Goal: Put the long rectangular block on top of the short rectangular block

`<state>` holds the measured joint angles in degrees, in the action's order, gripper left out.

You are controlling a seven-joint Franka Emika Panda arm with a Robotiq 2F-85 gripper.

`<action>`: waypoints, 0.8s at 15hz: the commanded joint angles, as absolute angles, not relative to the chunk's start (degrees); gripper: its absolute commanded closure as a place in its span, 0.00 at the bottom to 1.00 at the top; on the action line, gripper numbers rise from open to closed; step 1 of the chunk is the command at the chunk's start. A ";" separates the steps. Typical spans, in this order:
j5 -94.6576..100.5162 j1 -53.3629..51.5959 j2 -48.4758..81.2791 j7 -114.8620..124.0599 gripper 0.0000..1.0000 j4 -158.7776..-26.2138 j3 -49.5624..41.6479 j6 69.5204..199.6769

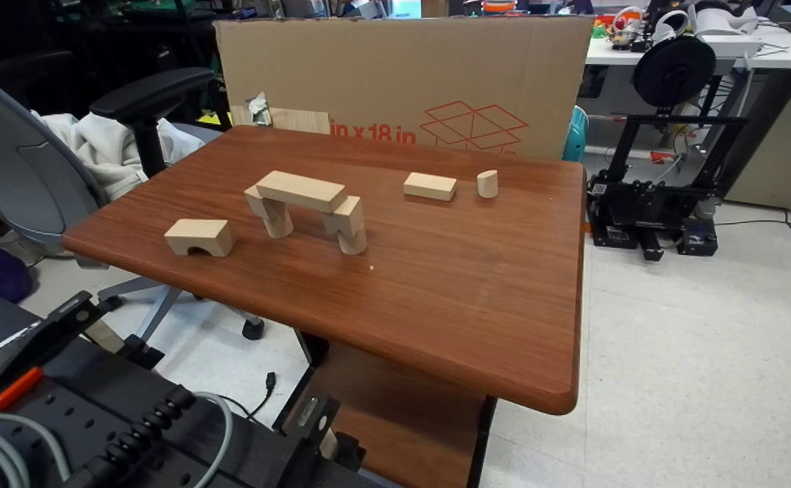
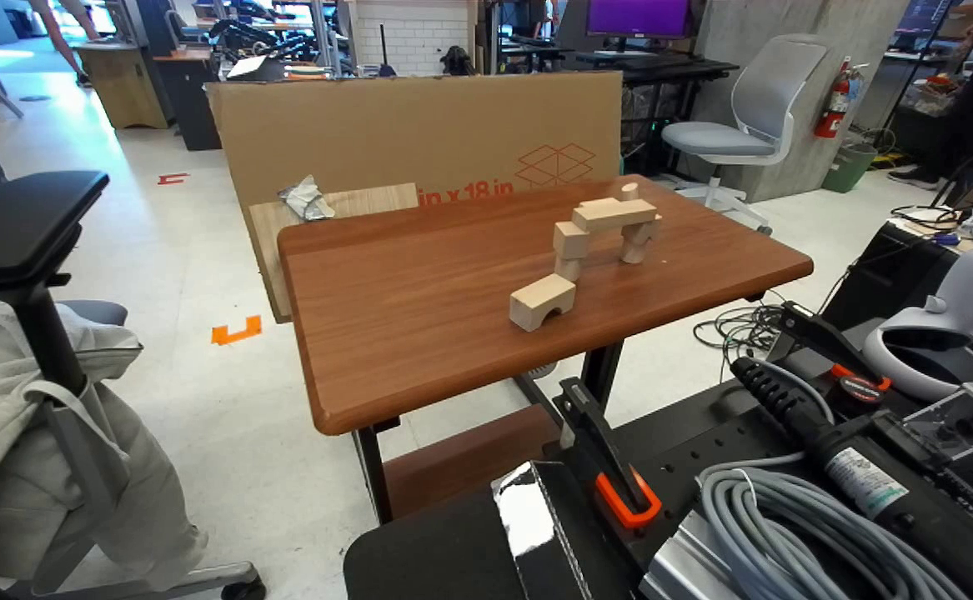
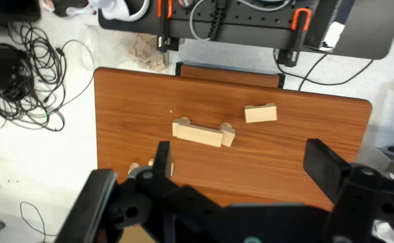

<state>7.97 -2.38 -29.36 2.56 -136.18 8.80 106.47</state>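
Note:
The long rectangular block (image 1: 302, 190) is a pale plank lying level like a bridge across two supports. It shows in both exterior views (image 2: 615, 216) and in the wrist view (image 3: 200, 135). Each support is a small block on an upright round pillar. The short rectangular block (image 1: 429, 186) lies flat on the table near the far edge. In an exterior view it is partly behind the plank (image 2: 598, 202). In the wrist view it is mostly hidden by the left finger (image 3: 151, 162). My gripper (image 3: 238, 150) is wide open and empty, high above the table, outside both exterior views.
An arch-shaped block (image 1: 198, 237) stands near the table's near edge, apart from the bridge. A short slant-topped cylinder (image 1: 487, 184) stands beside the short block. A tall cardboard sheet (image 1: 402, 81) stands along the far edge of the wooden table (image 1: 476, 298).

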 commanded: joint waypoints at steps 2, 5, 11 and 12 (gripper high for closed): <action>15.04 -2.84 -17.69 -8.48 0.00 -134.31 4.89 118.41; 16.06 -2.88 -12.07 -16.73 0.00 -135.18 2.55 127.34; 20.67 -1.86 -2.32 -27.89 0.00 -135.42 1.19 137.22; 22.23 -1.73 -0.88 -29.58 0.00 -135.03 1.16 137.49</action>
<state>18.33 -2.32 -4.14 -24.43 -136.18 1.87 135.43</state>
